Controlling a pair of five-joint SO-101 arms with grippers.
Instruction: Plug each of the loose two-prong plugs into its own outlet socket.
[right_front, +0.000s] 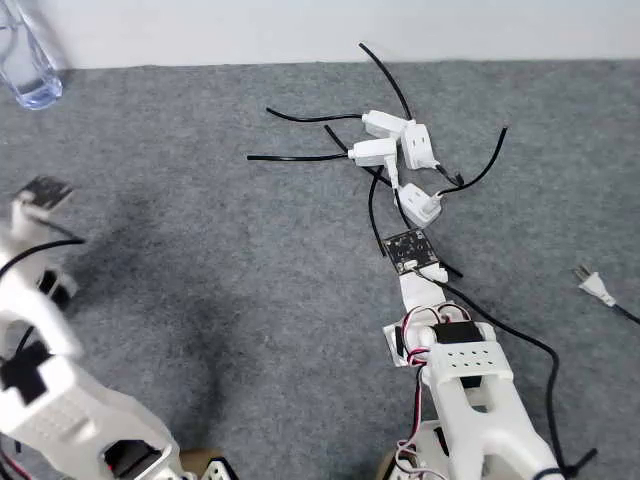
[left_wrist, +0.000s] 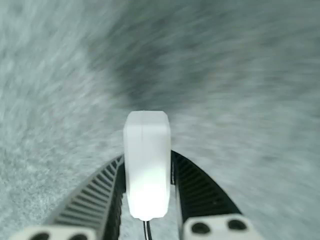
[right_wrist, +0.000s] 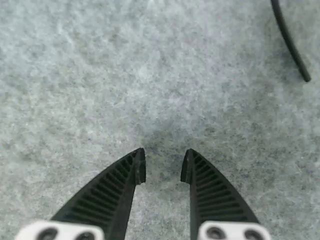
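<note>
Grey felt mat (right_front: 200, 260) is spread across the whole table. Left arm (right_front: 40, 350) is seen raised at the mat's near left, right arm (right_front: 470, 390) low at near centre. A clear vessel (right_front: 25, 65) is set at the far left corner. White outlet sockets (right_front: 405, 150) with black cords are bunched far of centre, just beyond the right arm's tip. One loose two-prong plug (right_front: 596, 286) is left at the right edge, well apart. Left gripper (left_wrist: 147, 159) is clamped on a white corded block (left_wrist: 146, 140); plug or socket cannot be told. Right gripper (right_wrist: 163, 165) is held slightly parted over bare felt, nothing gripped, a black cord end (right_wrist: 290, 42) nearby.
</note>
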